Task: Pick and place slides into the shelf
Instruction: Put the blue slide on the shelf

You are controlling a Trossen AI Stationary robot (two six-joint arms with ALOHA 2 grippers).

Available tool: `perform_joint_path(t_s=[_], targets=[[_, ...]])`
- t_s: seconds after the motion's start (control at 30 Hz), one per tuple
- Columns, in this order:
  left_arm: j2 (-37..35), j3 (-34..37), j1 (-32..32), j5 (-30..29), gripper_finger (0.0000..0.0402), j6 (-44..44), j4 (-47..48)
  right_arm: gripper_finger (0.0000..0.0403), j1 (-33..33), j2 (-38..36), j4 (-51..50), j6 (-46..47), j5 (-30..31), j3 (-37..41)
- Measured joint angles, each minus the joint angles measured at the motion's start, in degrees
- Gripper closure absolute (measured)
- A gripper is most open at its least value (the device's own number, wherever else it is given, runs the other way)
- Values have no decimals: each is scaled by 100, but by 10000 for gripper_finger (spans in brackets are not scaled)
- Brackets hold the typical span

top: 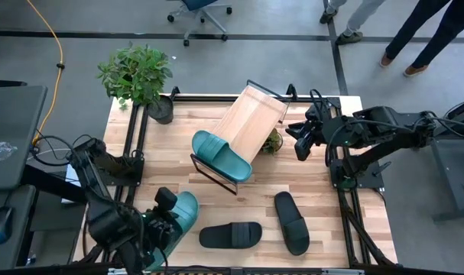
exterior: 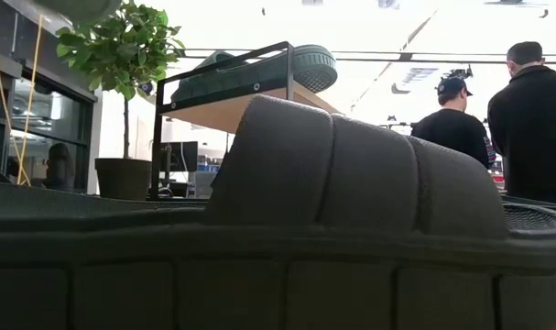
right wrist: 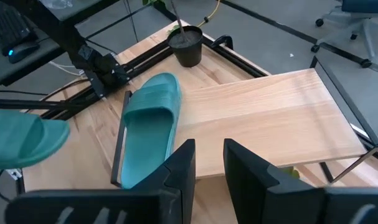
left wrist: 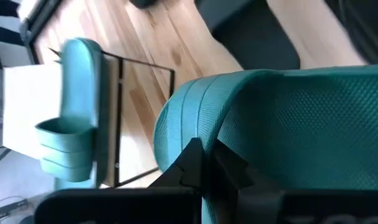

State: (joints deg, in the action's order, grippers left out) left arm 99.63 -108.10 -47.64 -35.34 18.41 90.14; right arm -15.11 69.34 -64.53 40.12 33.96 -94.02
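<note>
**Second teal slide in the grip, shelf run pending**

Your left gripper (top: 169,221) is clamped on the strap of the teal slide (top: 178,216) at the table's near-left; it lies diagonally, outer end toward the shelf (top: 251,122). Next, you carry it beside the shelved slide (top: 222,155). Right gripper (top: 302,141) waits empty, fingers apart.

Table (top: 216,130): shelf (top: 251,122), two black slides (top: 230,234), plant (top: 140,76).

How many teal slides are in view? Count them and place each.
2. One teal slide lies on the shelf, at its lower edge. The other is gripped by the left gripper at the table's front left. None seem hidden.
</note>
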Motion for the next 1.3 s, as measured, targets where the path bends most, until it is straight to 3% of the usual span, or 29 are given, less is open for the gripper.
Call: perform_joint_path(t_s=[0.2,0.53,0.83,1.13,1.3], targets=[[-2,-733,3,-426,401,-134,-8,329,0,-11,0,198,-51,0],[-4,-1692,166,-1375,401,-575,-16,329,0,-11,1,491,-800,0],[-6,-2211,1338,-1683,401,-1805,-6,329,-7,-11,4,677,-1015,0],[2,-2367,2796,-1749,401,-2939,-309,329,-4,4,26,1095,-272,0],[0,-2367,3522,-1735,401,-3631,-990,306,127,4,380,841,-358,0]])
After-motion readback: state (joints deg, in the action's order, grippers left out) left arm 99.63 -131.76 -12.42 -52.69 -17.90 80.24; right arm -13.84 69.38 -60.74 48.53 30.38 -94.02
